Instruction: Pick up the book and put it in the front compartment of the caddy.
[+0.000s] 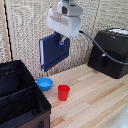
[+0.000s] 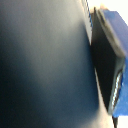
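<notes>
The navy-blue book (image 1: 53,51) hangs in the air above the table, tilted, with pale page edges along its left side. My gripper (image 1: 62,42) is shut on the book's upper right edge, under the white wrist housing. The black fabric caddy (image 1: 20,100) sits low at the exterior view's left, a dividing wall splitting it in two; the front compartment (image 1: 22,107) is the nearer section. The book hangs above and to the right of the caddy. In the wrist view the book's dark cover (image 2: 45,70) fills the picture, with a blue fingertip pad (image 2: 116,45) pressed against it.
A small blue bowl (image 1: 44,83) and a red cup (image 1: 63,92) stand on the wooden table right of the caddy. A black hard-shelled appliance (image 1: 111,52) sits at the exterior view's right, with a grey cable running from the arm toward it.
</notes>
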### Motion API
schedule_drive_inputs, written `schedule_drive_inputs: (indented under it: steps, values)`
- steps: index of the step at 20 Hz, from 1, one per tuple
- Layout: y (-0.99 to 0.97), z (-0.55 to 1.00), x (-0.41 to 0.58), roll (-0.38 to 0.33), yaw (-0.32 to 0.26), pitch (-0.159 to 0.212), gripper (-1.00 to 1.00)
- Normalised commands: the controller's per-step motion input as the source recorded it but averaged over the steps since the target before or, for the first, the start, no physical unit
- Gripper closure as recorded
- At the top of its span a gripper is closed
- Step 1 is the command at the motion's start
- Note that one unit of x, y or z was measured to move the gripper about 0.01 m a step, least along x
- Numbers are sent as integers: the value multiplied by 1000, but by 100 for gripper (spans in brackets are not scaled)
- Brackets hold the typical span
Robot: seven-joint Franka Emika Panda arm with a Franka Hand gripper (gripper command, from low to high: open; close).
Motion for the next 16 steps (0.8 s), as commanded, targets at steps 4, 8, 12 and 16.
schedule_drive_inputs:
  steps: [4, 8, 12, 16]
  values:
    - [789, 234, 0, -11, -85, 27, 100]
    - [786, 239, 0, -11, -88, 25, 100]
    - [786, 231, 0, -13, -87, 28, 100]
    - [786, 241, 0, -13, -89, 25, 100]
